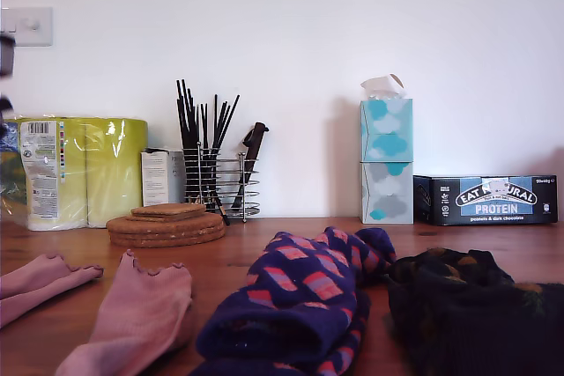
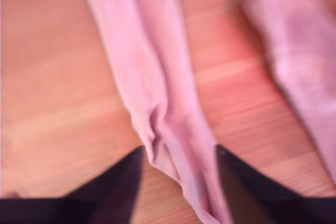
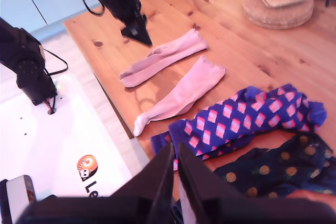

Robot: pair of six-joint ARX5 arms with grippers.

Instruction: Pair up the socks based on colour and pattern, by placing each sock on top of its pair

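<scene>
Over bench, my first gripper hangs above first pale pink sock, fingers wide apart astride it, nothing held. Second pale pink sock lies just beside, toward 4 o'clock in second wrist view, not stacked. My second gripper: fingers near-closed, empty, near navy diamond socks; dotted dark socks adjacent. Risk: limp knit bunches or slips from pinch; blurred first wrist view hampers alignment.

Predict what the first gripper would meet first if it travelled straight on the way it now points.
My first gripper would probably meet the pale pink sock lying between its open fingers on the wooden table. The view is blurred, so depth is uncertain.
</scene>
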